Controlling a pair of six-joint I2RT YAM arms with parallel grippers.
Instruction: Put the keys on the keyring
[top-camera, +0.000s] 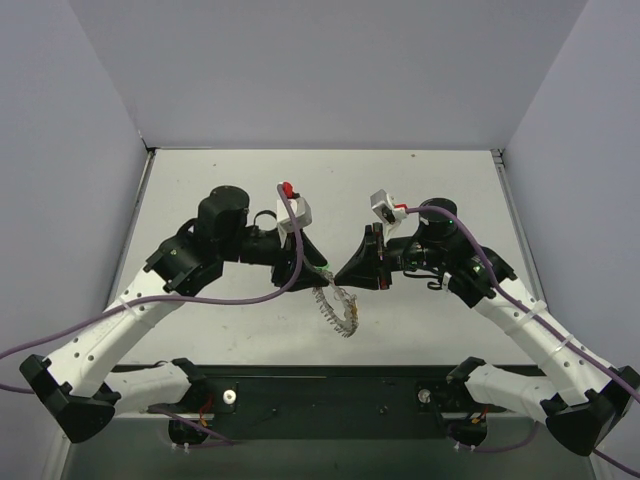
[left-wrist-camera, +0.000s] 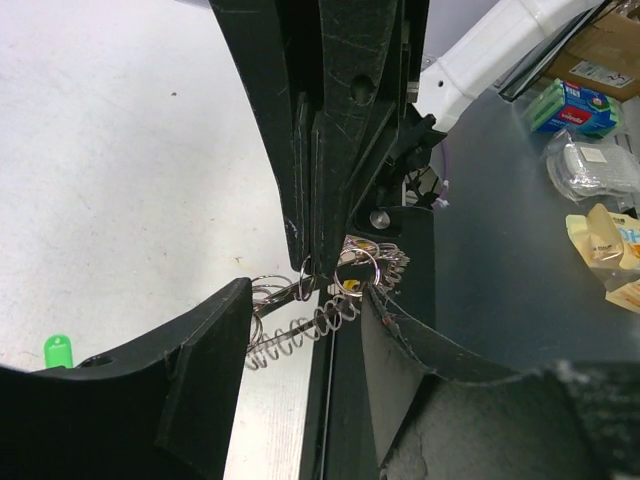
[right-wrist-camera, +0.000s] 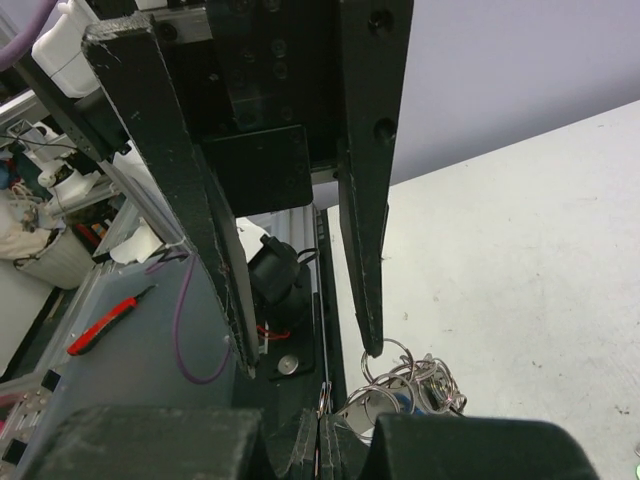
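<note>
Keyring (left-wrist-camera: 300, 334); blue packet (left-wrist-camera: 575, 105), print illegible

The right claw (top-camera: 350, 270) sat between the spread fingers (right-wrist-camera: 365, 200) of the left claw (top-camera: 308, 262) above the middle of the counter (top-camera: 320, 190), the keyring (top-camera: 337, 308) dangling beneath and crowding that gap, while bare counter lay open toward the back wall (top-camera: 320, 70) and both sides.

This is a robotics lab test cell. Plain grey walls (top-camera: 330, 70) box in a white table (top-camera: 200, 195), and purple cables (top-camera: 250, 296) trail from both arms. To the right of the left gripper (left-wrist-camera: 305, 330), a cardboard box (left-wrist-camera: 603, 48) and plastic bags (left-wrist-camera: 596, 166) clutter a dark surface. Left of the right gripper (right-wrist-camera: 322, 428) lies a red-handled tool (right-wrist-camera: 100, 326).
</note>
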